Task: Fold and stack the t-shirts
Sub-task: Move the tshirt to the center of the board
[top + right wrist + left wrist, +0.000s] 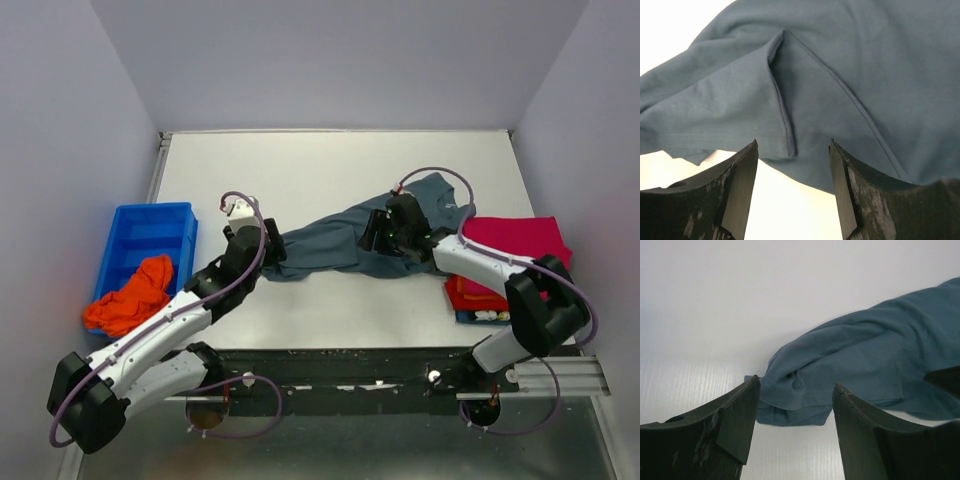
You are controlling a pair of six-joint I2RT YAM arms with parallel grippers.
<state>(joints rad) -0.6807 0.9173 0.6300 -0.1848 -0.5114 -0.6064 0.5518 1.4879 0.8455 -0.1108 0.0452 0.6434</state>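
The slate grey-blue t-shirt [335,247] lay bunched and twisted across the middle of the table [330,165]. The left fingers [735,420] stood parted and empty just short of its crumpled end, and the right fingers [737,175] were likewise parted and empty, with a sleeve hem [785,127] just ahead of their gap. Closing there risked pinching several layers, or only that hem, so a lift would probably haul the shirt up lopsided instead of spreading it. The right arm also sat near the folded magenta-pink t-shirt [520,238], which a wide pull could knock askew.
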